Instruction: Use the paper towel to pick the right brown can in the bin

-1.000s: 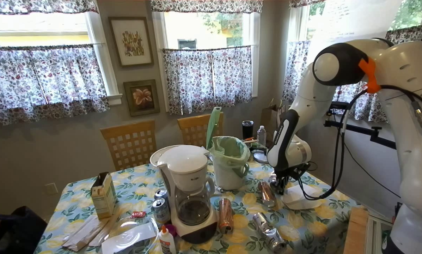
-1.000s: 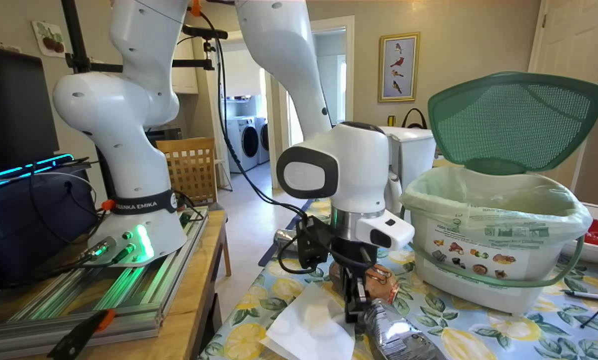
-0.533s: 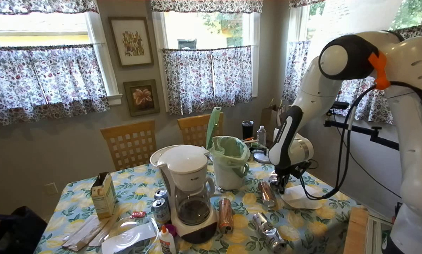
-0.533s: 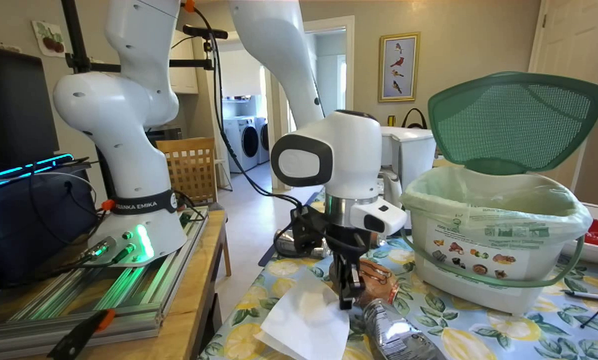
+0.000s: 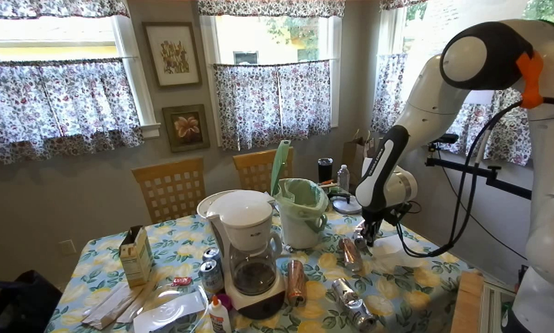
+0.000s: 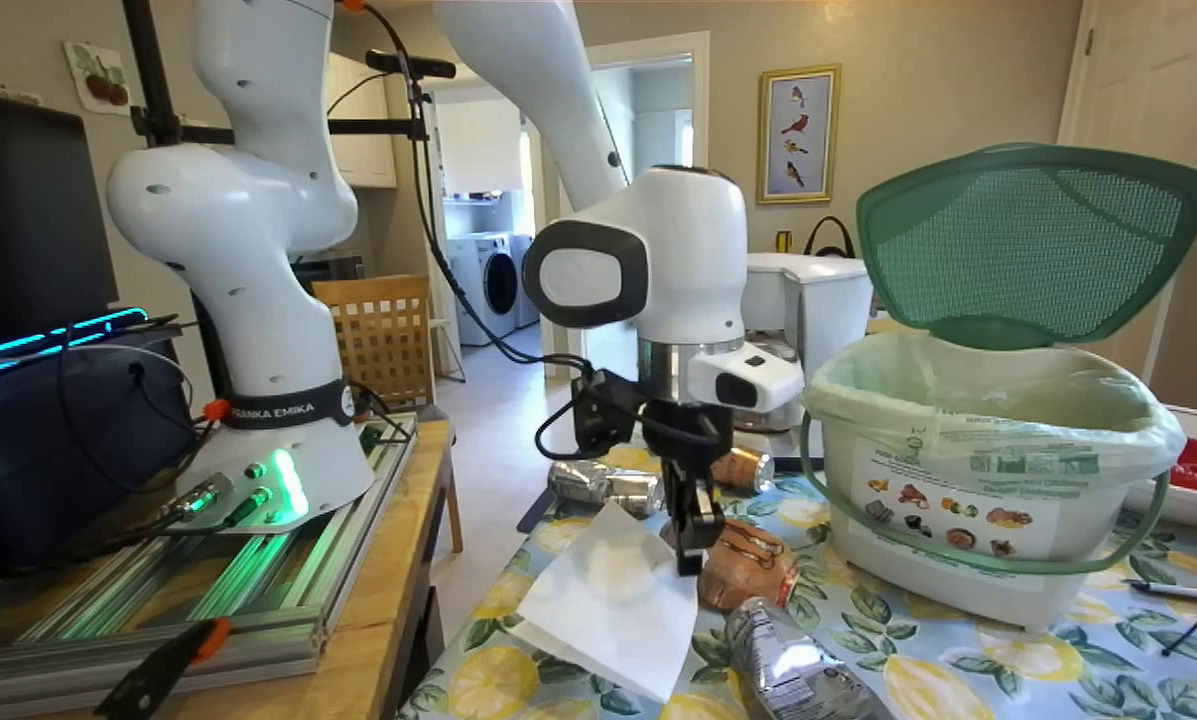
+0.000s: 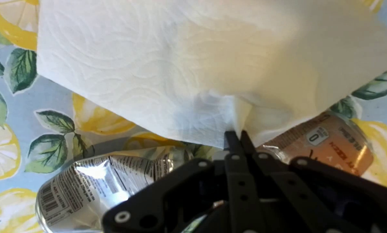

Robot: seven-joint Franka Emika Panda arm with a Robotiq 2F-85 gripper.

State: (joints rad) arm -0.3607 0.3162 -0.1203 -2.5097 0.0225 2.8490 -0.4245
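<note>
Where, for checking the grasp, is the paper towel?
In an exterior view, the paper towel is at lower middle, just left of the nearer brown can; the wrist view shows the tool pinching the towel.

I have the gripper [image 5: 370, 241] at the towel [image 5: 401, 252], near the arm-side edge of the table [image 5: 179, 239]; a brown can [image 5: 351, 255] lies just inward, a second can [image 5: 296, 283] farther, the bin [image 5: 301, 231] toward the far edge.

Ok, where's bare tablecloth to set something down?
Bare tablecloth lies between the bin and crushed silver can; another patch between carton, upright cans and red packet. Crowded around the pincer: paper towel, that can and a brown can.
</note>
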